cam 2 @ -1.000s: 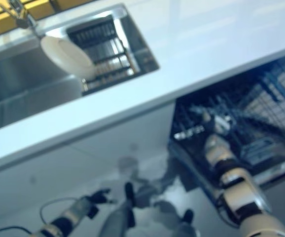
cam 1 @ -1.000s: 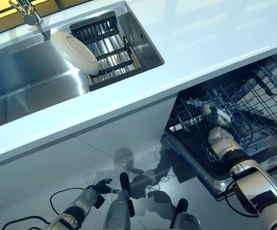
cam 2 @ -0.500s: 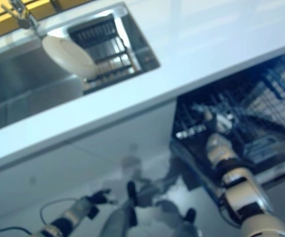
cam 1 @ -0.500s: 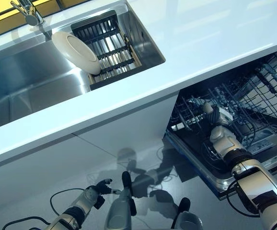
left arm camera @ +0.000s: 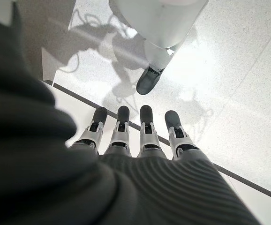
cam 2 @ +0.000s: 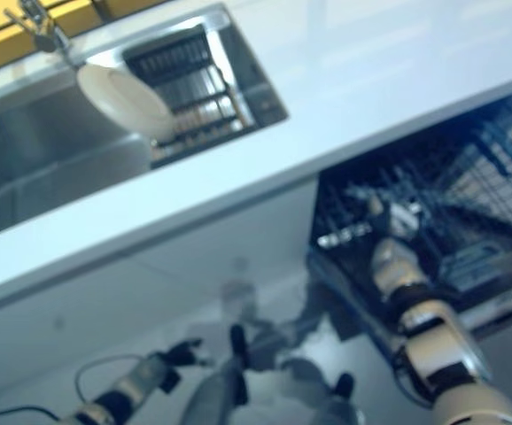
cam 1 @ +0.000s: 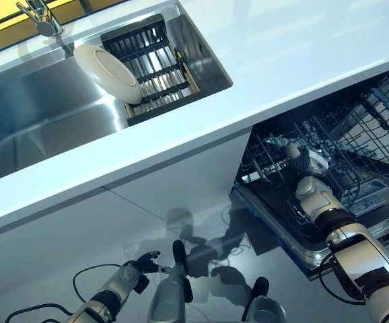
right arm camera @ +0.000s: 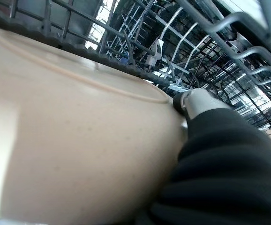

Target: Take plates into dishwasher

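A cream plate point(right arm camera: 70, 140) fills the right wrist view, with my right hand point(right arm camera: 199, 102) clamped on its rim by the thumb. Both are low inside the open dishwasher's wire rack point(cam 1: 346, 138), among the dark tines. In the eye views the right hand point(cam 1: 302, 163) reaches into the rack's front left part, and the plate itself is hard to make out there. A second white plate point(cam 1: 108, 64) leans upright in the slatted drainer point(cam 1: 155, 67) inside the sink point(cam 1: 33, 128). My left hand point(cam 1: 140, 264) hangs low near the floor, fingers point(left arm camera: 142, 129) straight, holding nothing.
A pale blue counter point(cam 1: 302, 47) runs above the dishwasher and round the sink, with a tap point(cam 1: 38, 15) at the back left. The dishwasher door point(cam 1: 295, 245) lies folded down below my right forearm. White cabinet fronts point(cam 1: 167, 182) stand left of the dishwasher.
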{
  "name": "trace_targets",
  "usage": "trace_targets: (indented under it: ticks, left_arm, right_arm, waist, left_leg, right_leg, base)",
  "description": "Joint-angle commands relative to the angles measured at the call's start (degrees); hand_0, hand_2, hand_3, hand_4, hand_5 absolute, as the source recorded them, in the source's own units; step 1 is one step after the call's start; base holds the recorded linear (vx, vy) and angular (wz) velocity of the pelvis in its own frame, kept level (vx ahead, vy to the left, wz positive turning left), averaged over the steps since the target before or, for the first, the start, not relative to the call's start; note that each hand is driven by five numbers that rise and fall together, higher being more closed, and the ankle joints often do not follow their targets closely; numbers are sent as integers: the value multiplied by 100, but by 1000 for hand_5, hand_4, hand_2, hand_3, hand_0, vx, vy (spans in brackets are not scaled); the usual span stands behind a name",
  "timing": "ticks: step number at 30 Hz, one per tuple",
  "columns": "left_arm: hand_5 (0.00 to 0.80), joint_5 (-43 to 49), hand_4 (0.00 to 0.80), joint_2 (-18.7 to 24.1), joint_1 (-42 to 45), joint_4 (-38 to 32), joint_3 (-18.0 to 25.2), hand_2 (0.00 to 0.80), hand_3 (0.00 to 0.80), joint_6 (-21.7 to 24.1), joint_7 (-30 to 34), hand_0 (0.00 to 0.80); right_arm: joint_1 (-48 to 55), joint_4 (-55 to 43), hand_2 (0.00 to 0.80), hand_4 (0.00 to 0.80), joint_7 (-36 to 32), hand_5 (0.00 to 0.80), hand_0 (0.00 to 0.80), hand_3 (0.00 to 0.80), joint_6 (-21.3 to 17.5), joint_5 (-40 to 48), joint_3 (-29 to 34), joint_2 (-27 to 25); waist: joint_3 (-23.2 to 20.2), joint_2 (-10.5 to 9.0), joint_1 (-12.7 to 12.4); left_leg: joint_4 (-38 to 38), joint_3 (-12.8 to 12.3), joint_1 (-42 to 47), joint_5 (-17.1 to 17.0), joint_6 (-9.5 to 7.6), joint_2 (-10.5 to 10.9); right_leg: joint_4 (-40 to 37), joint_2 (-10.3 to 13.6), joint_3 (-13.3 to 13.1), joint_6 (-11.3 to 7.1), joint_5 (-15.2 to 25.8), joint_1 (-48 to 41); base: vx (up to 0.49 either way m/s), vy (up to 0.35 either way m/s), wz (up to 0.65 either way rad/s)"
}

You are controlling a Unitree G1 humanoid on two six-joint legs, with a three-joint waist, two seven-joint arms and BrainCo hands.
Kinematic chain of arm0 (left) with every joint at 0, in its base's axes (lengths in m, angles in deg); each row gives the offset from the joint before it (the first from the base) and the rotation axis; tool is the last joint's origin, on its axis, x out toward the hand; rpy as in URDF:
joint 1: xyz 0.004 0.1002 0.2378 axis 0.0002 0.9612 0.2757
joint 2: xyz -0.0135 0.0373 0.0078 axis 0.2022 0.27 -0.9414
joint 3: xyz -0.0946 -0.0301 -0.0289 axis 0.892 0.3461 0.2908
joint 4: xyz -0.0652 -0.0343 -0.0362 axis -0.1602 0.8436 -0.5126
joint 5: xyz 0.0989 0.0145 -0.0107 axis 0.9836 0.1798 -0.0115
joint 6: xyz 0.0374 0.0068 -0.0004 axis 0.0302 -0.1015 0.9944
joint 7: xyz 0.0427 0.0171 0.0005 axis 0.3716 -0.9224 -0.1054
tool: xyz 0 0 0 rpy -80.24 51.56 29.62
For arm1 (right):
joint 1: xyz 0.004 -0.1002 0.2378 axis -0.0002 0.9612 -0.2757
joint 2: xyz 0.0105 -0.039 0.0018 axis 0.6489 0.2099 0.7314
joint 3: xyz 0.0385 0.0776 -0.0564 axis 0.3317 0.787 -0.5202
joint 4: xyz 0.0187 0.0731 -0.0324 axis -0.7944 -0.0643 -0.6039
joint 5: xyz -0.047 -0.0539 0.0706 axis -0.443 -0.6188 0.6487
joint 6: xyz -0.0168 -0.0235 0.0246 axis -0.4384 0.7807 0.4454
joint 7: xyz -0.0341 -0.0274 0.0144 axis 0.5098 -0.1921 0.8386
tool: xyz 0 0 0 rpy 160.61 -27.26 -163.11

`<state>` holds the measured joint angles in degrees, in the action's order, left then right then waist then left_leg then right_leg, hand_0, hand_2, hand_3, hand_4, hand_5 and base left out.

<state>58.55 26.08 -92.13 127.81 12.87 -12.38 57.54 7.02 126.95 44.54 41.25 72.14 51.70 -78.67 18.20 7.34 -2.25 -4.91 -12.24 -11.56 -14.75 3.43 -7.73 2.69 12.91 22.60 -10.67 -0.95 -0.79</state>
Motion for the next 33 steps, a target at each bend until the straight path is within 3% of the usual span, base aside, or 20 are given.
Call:
trace_targets:
  ticks: [1,9,17,33]
  left_arm:
    - [0,-51,0,-65,-522,-12,-226,0,0,23,-83,0]
    - [0,-29,0,-20,-547,-15,-218,0,0,-8,-95,0]
    - [0,-13,0,38,-526,-69,-124,0,0,-144,-101,0]
    - [0,140,0,148,-393,-174,139,0,0,-318,-61,0]
  right_arm:
    - [144,141,800,800,-228,800,800,800,-108,308,-78,638]
    - [169,131,800,800,-149,800,800,800,-188,347,-72,577]
    - [326,-451,800,800,378,800,800,800,-345,391,17,505]
    - [762,-1336,800,800,663,800,800,800,-545,278,136,434]
  waist:
    - [424,-10,-165]
    - [410,-113,-149]
    - [362,-237,-67]
    - [268,-442,27]
  left_leg:
    - [-9,-13,485,726,76,321]
    - [-9,-50,505,701,104,228]
    - [-9,-146,575,711,117,155]
    - [-9,-249,724,747,94,19]
  right_leg:
    - [927,247,-188,278,86,923]
    - [864,158,-168,286,80,872]
    - [816,102,-200,261,101,813]
    - [758,-11,-279,221,100,685]
  base:
    - [-23,-43,0]
    - [-16,-20,0]
    - [0,0,0]
    - [0,0,0]
